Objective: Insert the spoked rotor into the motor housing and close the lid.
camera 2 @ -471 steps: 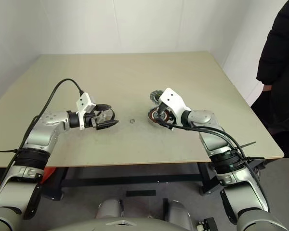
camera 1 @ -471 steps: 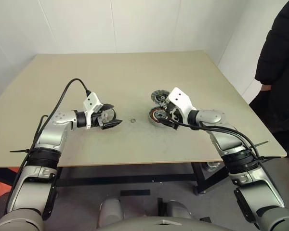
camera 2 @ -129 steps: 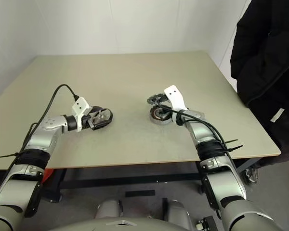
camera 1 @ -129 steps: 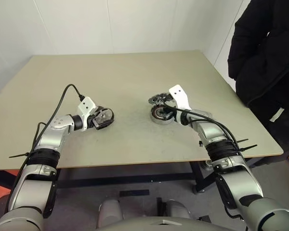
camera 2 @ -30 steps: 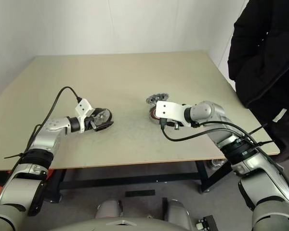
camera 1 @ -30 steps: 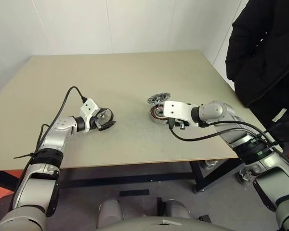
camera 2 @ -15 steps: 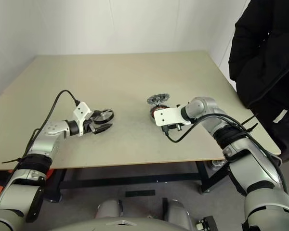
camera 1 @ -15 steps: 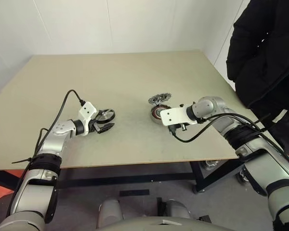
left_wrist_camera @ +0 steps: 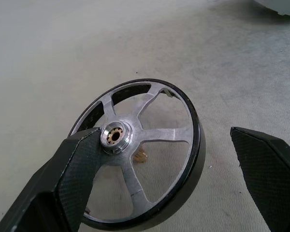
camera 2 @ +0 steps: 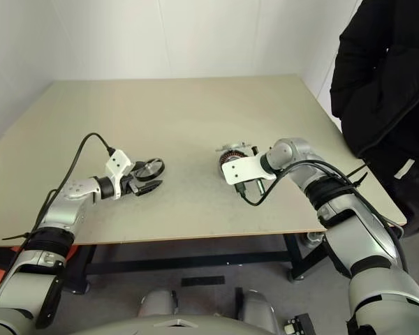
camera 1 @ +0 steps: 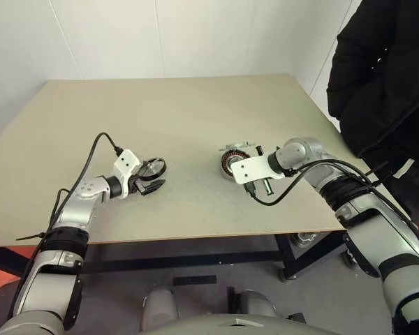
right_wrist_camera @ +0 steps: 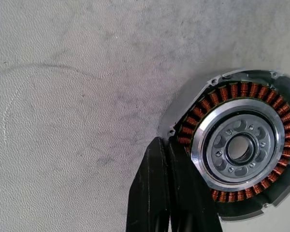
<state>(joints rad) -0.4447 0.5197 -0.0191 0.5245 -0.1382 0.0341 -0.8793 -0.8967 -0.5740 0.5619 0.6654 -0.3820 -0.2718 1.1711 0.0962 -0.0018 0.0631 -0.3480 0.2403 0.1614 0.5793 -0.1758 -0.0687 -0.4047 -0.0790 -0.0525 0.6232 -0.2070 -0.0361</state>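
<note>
The table [camera 1: 195, 105] is the broad tan surface under both arms, and a person in a dark coat [camera 1: 384, 77] stands well off to the outer side of the right arm.

The motor housing [right_wrist_camera: 237, 147] lies flat on the table, right at the tips of the right gripper [right_wrist_camera: 160, 145]. That gripper's two black fingers are pressed together with nothing between them. Their tips sit against, or just beside, the housing's outer edge, next to the copper windings. Whether they actually touch it cannot be told.

The spoked rotor [left_wrist_camera: 140, 159] lies between the fingers of the left gripper [left_wrist_camera: 164, 131], which stand wide apart. One finger crosses in front of the rim near the hub, while the other finger [left_wrist_camera: 261, 164] stands clear of the far side. The wheel looks slightly tipped rather than flat, though what props it up is hidden.

The rotor is probably rigid metal, with some weight for its size. Its black rim looks smooth, so it could slip or pivot if pinched at a single point. The safest hold seems to be straight across the rim on opposite sides, squarely through the hub line. The thin silver spokes and the small brass-coloured centre are better left alone. The exposed copper windings in the housing look like the delicate part, so the rotor should probably be lowered in level.
</note>
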